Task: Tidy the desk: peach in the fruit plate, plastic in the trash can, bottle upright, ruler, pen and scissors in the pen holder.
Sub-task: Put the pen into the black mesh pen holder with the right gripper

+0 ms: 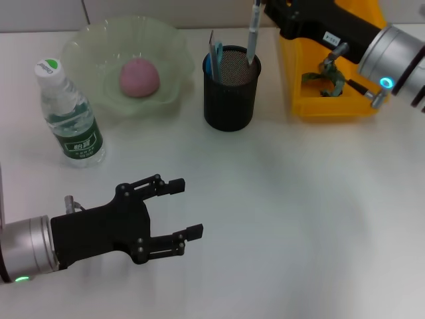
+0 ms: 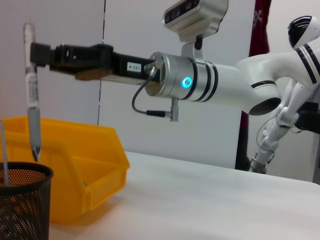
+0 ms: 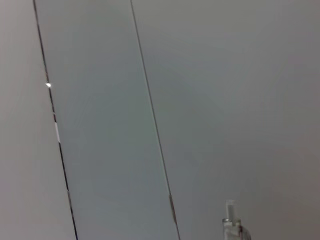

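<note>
Nearest you, the left gripper (image 1: 182, 209) hung low over the bare desk (image 1: 299, 219), its fingers spread wide and holding nothing, well apart from anything that mattered. Your work was at the far side: the right gripper (image 1: 260, 10) was clamped on the upper end of the pen (image 1: 253, 33), which hung upright with its long axis vertical and its tip pointing down. In the left wrist view the pen's tip sat just above the rim of the pen holder (image 1: 230, 90), not yet inside the mesh. From the head view you could judge it over the holder's right side, beside the blue-handled items already standing in it, so a straight descent looked right. The peach (image 1: 139, 76) lay in the fruit plate (image 1: 86, 50), the bottle (image 1: 70, 116) stood upright, and plastic lay in the yellow bin (image 1: 299, 86).
</note>
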Tool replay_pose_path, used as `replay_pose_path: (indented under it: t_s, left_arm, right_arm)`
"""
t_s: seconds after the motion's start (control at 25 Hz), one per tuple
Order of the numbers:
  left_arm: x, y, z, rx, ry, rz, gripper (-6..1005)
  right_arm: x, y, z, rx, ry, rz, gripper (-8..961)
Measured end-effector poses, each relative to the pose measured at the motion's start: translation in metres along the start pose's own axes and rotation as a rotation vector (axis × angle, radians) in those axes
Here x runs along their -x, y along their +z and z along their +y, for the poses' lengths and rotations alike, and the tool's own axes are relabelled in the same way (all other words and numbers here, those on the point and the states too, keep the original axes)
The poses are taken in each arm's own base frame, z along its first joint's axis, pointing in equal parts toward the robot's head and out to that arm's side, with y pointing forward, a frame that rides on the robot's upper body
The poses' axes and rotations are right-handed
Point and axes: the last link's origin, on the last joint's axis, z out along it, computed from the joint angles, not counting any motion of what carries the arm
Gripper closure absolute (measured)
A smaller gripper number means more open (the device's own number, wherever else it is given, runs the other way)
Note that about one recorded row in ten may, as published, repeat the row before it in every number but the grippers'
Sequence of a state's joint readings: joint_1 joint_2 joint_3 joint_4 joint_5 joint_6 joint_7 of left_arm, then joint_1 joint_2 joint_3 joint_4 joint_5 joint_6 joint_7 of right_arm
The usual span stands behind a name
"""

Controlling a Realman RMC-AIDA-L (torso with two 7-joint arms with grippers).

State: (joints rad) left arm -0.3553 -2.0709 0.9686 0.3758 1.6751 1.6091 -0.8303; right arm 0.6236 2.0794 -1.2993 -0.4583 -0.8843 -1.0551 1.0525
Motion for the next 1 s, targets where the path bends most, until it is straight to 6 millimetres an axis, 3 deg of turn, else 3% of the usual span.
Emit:
replay_pose_path:
  t_s: [0.32, 0.56, 0.76, 1.0]
  left_arm:
    - [0.001, 0.000, 0.001, 0.000, -0.002, 0.002, 197]
    - [0.001, -0.002, 0.003, -0.002, -0.005, 0.005, 197]
    - [0.002, -0.002, 0.003, -0.003, -0.005, 0.005, 197]
    - [0.001, -0.004, 0.002, -0.007, -0.003, 0.008, 197]
  right_arm:
    - [-0.016, 0.009, 0.008, 0.018, -0.063, 0.071, 783]
    - [-0.029, 0.002, 0.010, 0.015, -0.062, 0.103, 781]
    - [-0.028, -0.006, 0.011, 0.023, -0.061, 0.080, 549]
    - [-0.015, -0.021, 0.018, 0.080, -0.053, 0.003, 383]
